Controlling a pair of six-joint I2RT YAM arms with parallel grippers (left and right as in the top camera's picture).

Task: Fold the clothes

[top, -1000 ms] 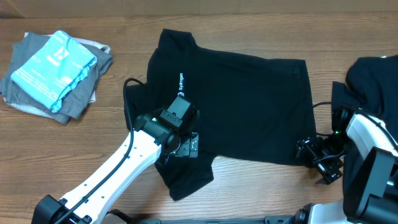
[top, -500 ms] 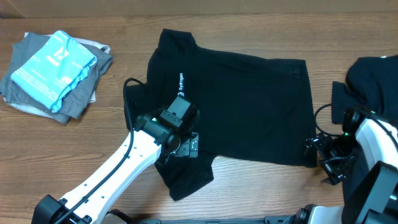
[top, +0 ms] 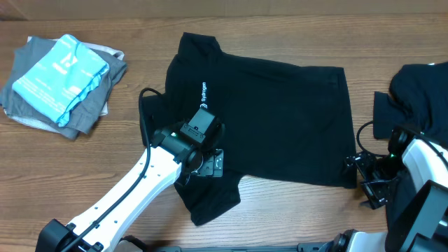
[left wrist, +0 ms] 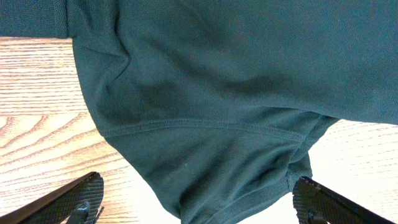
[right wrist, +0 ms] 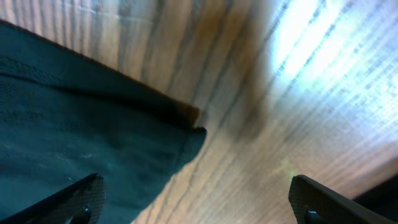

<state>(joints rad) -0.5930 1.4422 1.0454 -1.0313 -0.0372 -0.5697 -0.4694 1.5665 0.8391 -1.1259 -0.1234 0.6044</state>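
A black T-shirt with white lettering lies spread flat across the middle of the table. My left gripper hovers over its near left sleeve, open, with the sleeve seam between the fingers. My right gripper is open at the shirt's near right hem corner; one finger is over cloth, the other over bare wood. More black clothes lie piled at the right edge.
A stack of folded clothes, grey with a light blue piece on top, sits at the far left. The wooden table shows bare at the near left. Black cables trail by the right arm.
My right gripper has shifted slightly to the right, toward the shirt's near right corner. The left arm and the shirt have not moved.
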